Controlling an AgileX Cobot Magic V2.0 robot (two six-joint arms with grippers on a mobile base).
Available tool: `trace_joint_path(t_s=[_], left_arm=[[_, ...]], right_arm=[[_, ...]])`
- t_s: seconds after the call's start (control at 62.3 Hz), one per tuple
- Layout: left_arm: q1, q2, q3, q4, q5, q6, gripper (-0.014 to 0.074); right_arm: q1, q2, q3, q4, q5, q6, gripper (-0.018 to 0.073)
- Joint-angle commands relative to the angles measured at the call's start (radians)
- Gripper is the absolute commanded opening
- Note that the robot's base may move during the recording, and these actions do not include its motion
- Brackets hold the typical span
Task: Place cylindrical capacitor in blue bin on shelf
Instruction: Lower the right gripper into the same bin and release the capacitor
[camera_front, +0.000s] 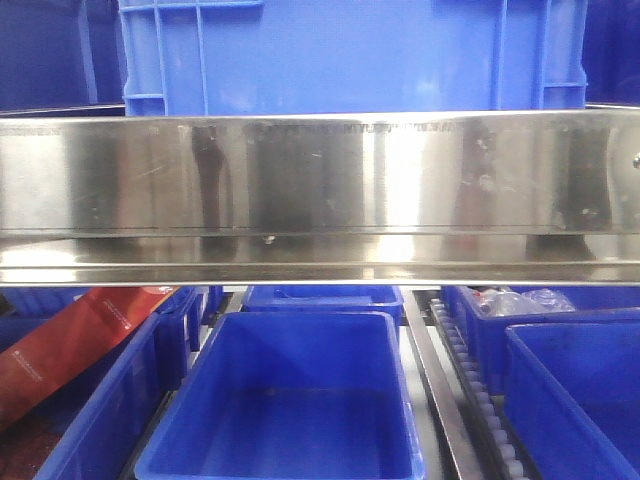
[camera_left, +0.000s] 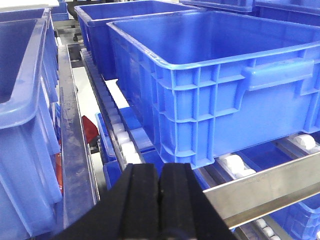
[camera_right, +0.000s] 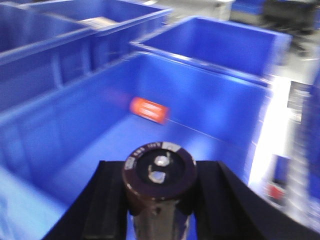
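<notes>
In the right wrist view my right gripper is shut on the cylindrical capacitor, a dark brown cylinder whose end with two silvery terminals faces the camera. It hangs over the inside of a blue bin; an orange cylinder lies on that bin's floor by the far wall. In the left wrist view my left gripper is shut with nothing between its black fingers, just in front of a large blue bin on the shelf's rollers. The front view shows the shelf's steel rail and an empty blue bin below it.
More blue bins stand either side on the shelf. A red packet lies in the lower-left bin, and clear plastic bags in a right one. Roller tracks run between bins. A big blue crate sits above the rail.
</notes>
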Motion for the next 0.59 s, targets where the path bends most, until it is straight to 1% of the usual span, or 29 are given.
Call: trace_joint_path(t_s=[0.0,0.112,0.273,0.449,0.497,0.529,0.561,0.578], left_arm=[[0.003,-0.005,-0.001,-0.010,-0.018,-0.007,-0.0111],[0.003,-0.005,-0.001,-0.010,-0.018,-0.007,-0.0111],[0.003,-0.005,-0.001,-0.010,-0.020,-0.007,-0.0111],[0.003,-0.005,-0.001,-0.010,-0.022,-0.007,-0.0111],[0.003,-0.005,-0.001,-0.010,-0.022,-0.007,-0.0111],[0.003,-0.005,-0.001,-0.010,-0.022,-0.007,-0.0111],[0.003,-0.005,-0.001,-0.010,-0.022,-0.007,-0.0111],[0.003,-0.005,-0.001,-0.010,-0.022,-0.007,-0.0111]], right_arm=[[0.020,0.094,-0.061,-0.003,-0.003,-0.012,-0.0154],[0.022,0.207,-0.093,-0.003,-0.005,-0.012,-0.0154],[0.022,0.329,-0.093,-0.003,-0.028,-0.012,-0.0154],[0.022,0.402,-0.093,-0.003,-0.041,-0.012,-0.0154],[0.022,0.405,-0.093,-0.001,-0.041,-0.012,-0.0132],[0.022,0.405,-0.093,-0.001,-0.039,-0.012,-0.0101],[0.022,0.405,-0.093,-0.001,-0.039,-0.012,-0.0047],[0.022,0.405,-0.093,0.002,-0.039,-0.012,-0.0005]])
